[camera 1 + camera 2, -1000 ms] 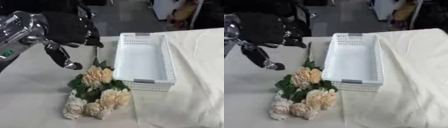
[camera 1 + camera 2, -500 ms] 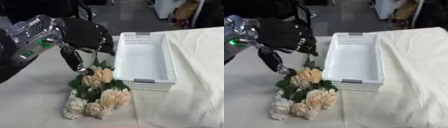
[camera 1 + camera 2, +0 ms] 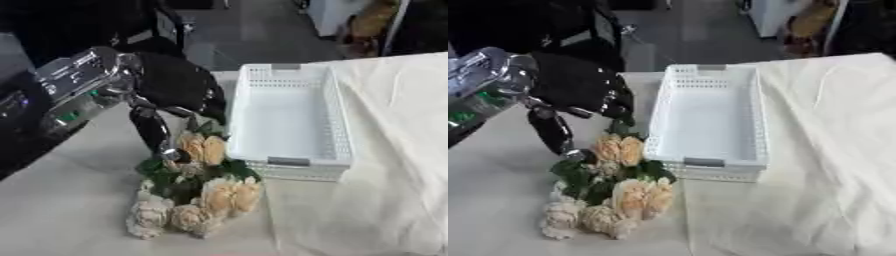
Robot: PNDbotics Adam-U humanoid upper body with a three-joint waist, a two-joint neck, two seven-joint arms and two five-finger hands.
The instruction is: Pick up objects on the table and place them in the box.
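Note:
A bunch of cream and peach flowers (image 3: 199, 192) with green leaves lies on the table, left of the white box. The white perforated box (image 3: 287, 119) stands empty, lengthwise. My left hand (image 3: 175, 90), black with a silver wrist, hangs over the upper end of the bunch with fingers spread downward. Its thumb (image 3: 154, 131) reaches down to the leaves beside the topmost flower, and the other fingers point at the stems. Nothing is held between them. My right hand shows in no view.
A cream cloth (image 3: 394, 150) covers the table to the right of the box, with folds. The bare table top (image 3: 61, 200) lies left of the flowers. Dark floor and furniture show beyond the far edge.
My left hand has come down and to the right, from above the table's left part to right over the top of the flower bunch, its thumb now reaching the leaves.

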